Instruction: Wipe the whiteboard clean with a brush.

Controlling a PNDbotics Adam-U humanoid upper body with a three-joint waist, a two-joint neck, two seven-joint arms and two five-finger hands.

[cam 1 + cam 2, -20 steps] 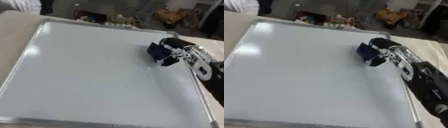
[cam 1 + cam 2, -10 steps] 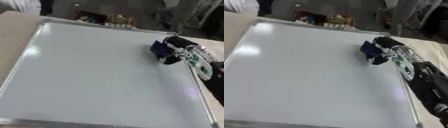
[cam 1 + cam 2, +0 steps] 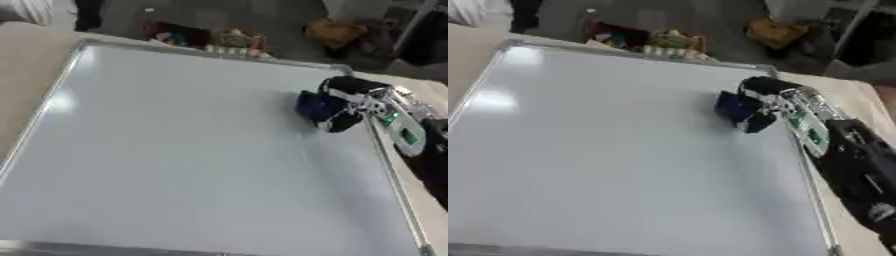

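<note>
A large whiteboard (image 3: 175,150) with a silver frame lies flat and fills most of both views; I see no marks on its surface. My right hand (image 3: 350,97) comes in from the right edge and is curled round a dark blue brush (image 3: 317,107), which rests on the board near its far right side. The black forearm (image 3: 859,170) runs down along the board's right frame. My left hand shows in neither view.
Beyond the board's far edge is a dark floor with coloured clutter (image 3: 206,37) and a brown object (image 3: 337,30). A tan table surface (image 3: 22,75) shows at the left of the board and at the far right.
The whole picture has shifted slightly, so the camera has moved. My right hand with the brush stays near the board's far right side, with little movement.
</note>
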